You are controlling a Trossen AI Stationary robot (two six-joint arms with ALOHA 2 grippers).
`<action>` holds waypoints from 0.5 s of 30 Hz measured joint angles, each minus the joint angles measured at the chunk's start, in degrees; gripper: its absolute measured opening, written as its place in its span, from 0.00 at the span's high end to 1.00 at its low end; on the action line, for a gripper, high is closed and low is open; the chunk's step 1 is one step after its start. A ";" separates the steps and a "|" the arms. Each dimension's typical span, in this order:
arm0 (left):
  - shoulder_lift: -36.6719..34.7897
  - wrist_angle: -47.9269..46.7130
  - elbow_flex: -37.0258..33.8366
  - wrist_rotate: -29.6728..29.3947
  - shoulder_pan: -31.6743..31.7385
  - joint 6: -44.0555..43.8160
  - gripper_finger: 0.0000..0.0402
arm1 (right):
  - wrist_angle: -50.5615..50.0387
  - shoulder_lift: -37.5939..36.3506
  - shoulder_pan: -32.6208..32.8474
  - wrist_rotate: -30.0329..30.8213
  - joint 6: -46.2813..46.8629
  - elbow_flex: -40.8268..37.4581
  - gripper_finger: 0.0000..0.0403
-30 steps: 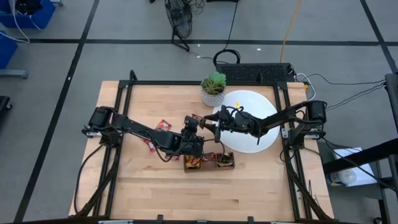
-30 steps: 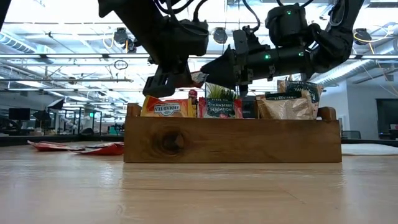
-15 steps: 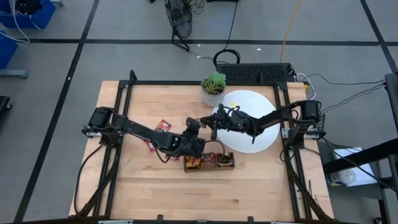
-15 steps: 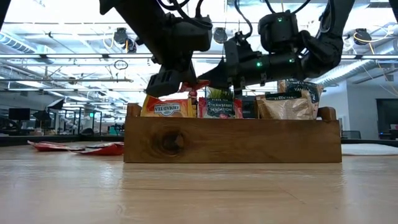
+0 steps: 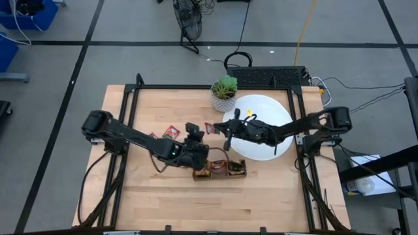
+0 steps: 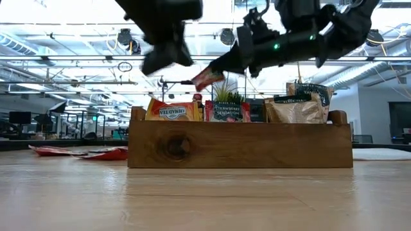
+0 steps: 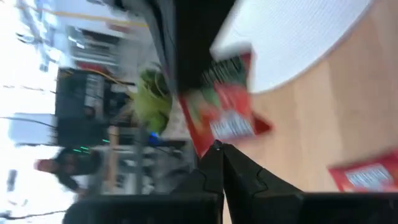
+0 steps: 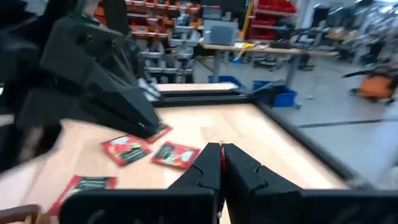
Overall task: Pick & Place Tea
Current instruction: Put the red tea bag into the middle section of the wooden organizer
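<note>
The wooden counter (image 5: 163,196) carries everything. The left arm reaches from the left edge toward the middle. Its left gripper (image 5: 193,134) hangs above the counter just behind the tray, jaws pressed together with nothing between them. The right arm comes in from the right edge, across the white plate (image 5: 264,109). Its right gripper (image 6: 221,67) is in the air beyond the plate's left rim, close to the left gripper but apart from it.

The plate lies toward the back right of the counter, with the potted plant (image 5: 224,93) at its back left rim. The wooden tray (image 6: 237,144) sits nearer the front edge, in front of both grippers. Upright packets fill its three compartments: yellow ones (image 6: 172,110), red ones (image 6: 226,110) and pale ones with dark print (image 6: 302,106).

The right gripper's jaws are clamped thin on one red tea packet (image 6: 207,78), held by an upper edge. It hangs clear above the counter behind the tray, tilted, its length slanting down and away from the jaws toward the left gripper, its printed face turned toward the left wrist camera.

More red packets (image 5: 171,132) lie flat on the counter, left of the grippers.
</note>
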 joint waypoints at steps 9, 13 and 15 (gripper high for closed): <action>-13.45 -7.29 -1.62 14.38 0.90 -16.47 0.94 | -12.43 -9.73 6.53 -2.92 -7.47 1.87 1.00; -23.69 2.81 -10.09 27.32 3.38 -15.79 0.96 | -36.07 -12.42 11.50 -3.60 -7.55 12.07 1.00; -29.81 9.47 -16.13 35.01 5.60 -14.61 0.98 | -47.77 -11.48 14.25 -3.55 -7.38 18.47 1.00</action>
